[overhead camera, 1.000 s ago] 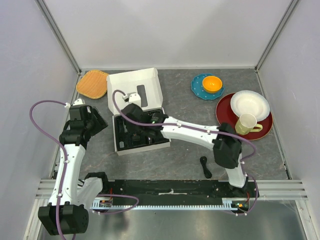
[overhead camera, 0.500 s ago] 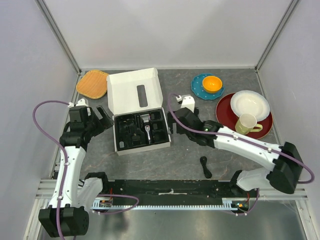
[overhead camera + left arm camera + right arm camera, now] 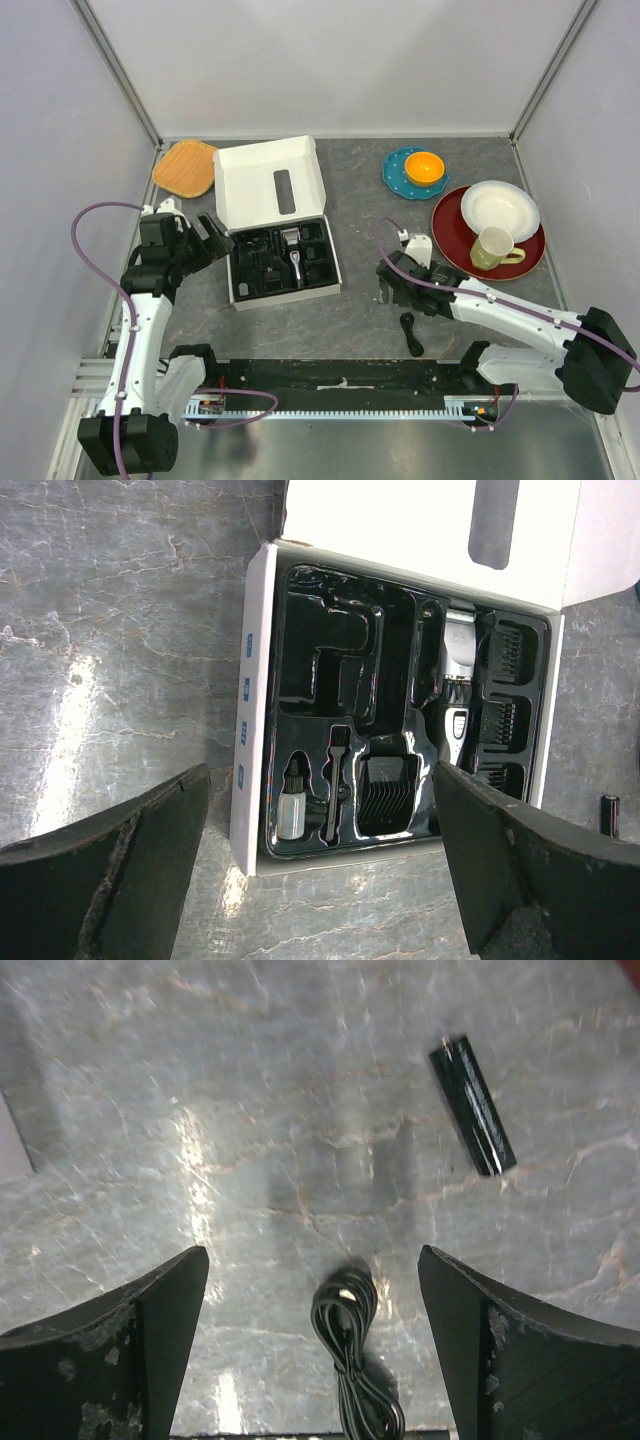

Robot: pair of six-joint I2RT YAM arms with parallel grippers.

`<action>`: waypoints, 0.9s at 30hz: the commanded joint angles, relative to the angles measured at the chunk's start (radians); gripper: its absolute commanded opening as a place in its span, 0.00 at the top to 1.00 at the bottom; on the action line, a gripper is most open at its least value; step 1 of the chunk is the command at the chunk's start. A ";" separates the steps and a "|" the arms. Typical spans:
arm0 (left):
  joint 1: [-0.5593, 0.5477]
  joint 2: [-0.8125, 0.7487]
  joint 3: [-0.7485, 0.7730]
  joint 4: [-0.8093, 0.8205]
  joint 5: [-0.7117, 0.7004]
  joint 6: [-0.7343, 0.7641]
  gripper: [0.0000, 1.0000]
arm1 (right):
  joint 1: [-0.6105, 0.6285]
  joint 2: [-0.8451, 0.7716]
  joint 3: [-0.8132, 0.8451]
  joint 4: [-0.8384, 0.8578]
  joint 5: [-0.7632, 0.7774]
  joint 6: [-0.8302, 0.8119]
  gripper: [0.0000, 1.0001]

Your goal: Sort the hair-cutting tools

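Right gripper [image 3: 310,1260] (jaws apart) near cable [image 3: 352,1365]

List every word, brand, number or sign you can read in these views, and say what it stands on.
No text can be read in any view.
white box: a row of small blue marks down its side wall, too small to read.
clipper: no brand or label can be made out on its body.
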 commanded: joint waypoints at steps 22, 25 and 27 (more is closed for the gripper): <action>0.001 -0.021 -0.009 0.038 0.029 0.013 0.03 | -0.011 -0.054 -0.216 0.013 -0.291 0.241 0.68; 0.001 -0.021 -0.011 0.044 0.035 0.011 0.03 | -0.013 -0.026 -0.152 0.035 -0.246 0.187 0.82; 0.001 -0.020 -0.012 0.047 0.038 0.011 0.03 | -0.011 -0.003 -0.074 0.051 -0.208 0.146 0.88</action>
